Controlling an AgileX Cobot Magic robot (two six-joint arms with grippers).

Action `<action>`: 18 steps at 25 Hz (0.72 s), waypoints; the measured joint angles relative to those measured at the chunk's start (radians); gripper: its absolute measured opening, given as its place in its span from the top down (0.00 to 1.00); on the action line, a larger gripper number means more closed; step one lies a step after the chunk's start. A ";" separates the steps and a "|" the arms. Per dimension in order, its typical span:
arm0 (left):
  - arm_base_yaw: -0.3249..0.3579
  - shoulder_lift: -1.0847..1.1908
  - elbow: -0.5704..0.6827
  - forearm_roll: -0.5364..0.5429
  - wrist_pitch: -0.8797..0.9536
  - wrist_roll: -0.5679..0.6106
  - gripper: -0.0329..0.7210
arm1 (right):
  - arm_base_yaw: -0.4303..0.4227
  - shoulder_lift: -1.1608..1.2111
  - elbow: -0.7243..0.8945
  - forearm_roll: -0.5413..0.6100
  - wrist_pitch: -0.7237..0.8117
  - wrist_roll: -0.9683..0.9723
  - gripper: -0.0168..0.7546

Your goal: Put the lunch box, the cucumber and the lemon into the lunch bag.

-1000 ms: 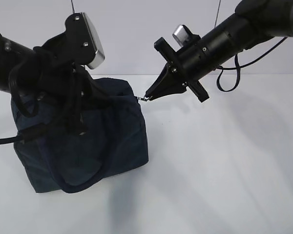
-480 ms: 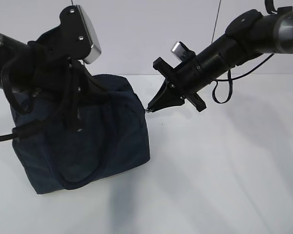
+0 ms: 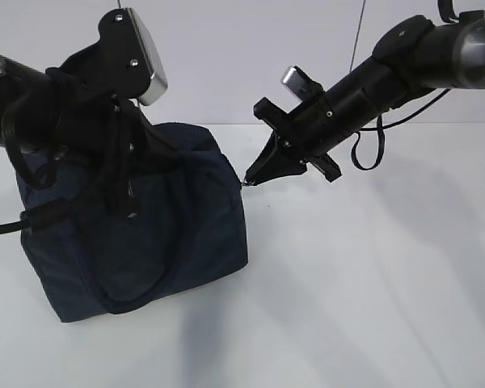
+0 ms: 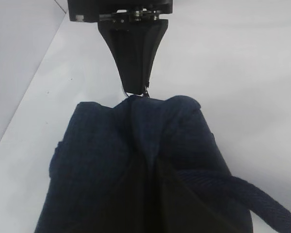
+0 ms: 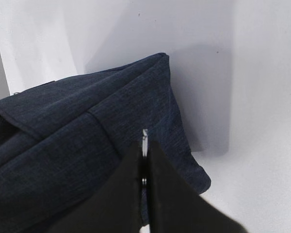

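The lunch bag (image 3: 137,226) stands on the table (image 3: 372,283), left of frame center. The right gripper (image 3: 247,179) is clamped on the zipper pull (image 5: 144,143) at the bag's upper right corner. The left gripper (image 4: 136,92), jaws together, pinches the bag's top edge.

A plain white tabletop (image 3: 372,291) is stretching across the whole scene, matte and unmarked apart from a few tiny dark specks. Behind it a pale grey-white wall (image 3: 218,48) is rising, meeting the table in a faint line. Soft, even light is falling from above, laying blurred grey shadows over the surface. Two thin wires (image 3: 357,32) are hanging down against the wall.
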 joint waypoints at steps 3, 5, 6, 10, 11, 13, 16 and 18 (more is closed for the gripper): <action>0.000 0.000 0.000 0.000 -0.005 0.000 0.97 | 0.000 0.000 -0.005 0.002 0.009 -0.057 0.97; 0.000 0.000 0.000 0.000 -0.014 0.000 0.97 | 0.000 0.000 -0.019 0.004 0.023 -0.084 0.97; 0.000 0.000 0.000 0.000 -0.021 0.000 0.97 | -0.001 0.000 -0.027 0.019 0.030 -0.091 0.95; 0.000 0.000 0.000 0.000 -0.045 0.000 0.97 | -0.008 0.000 -0.057 0.148 0.079 -0.137 0.77; 0.000 0.004 0.000 0.000 -0.054 0.000 0.97 | -0.008 0.000 -0.063 0.182 0.088 -0.149 0.69; 0.000 0.011 0.000 0.000 -0.066 0.000 0.97 | -0.008 0.000 -0.079 0.220 0.097 -0.168 0.55; 0.000 0.023 0.000 -0.004 -0.077 0.000 0.97 | -0.008 0.000 -0.099 0.211 0.099 -0.206 0.42; 0.000 0.024 0.000 -0.026 -0.082 0.000 0.97 | -0.008 -0.002 -0.106 0.179 0.100 -0.241 0.39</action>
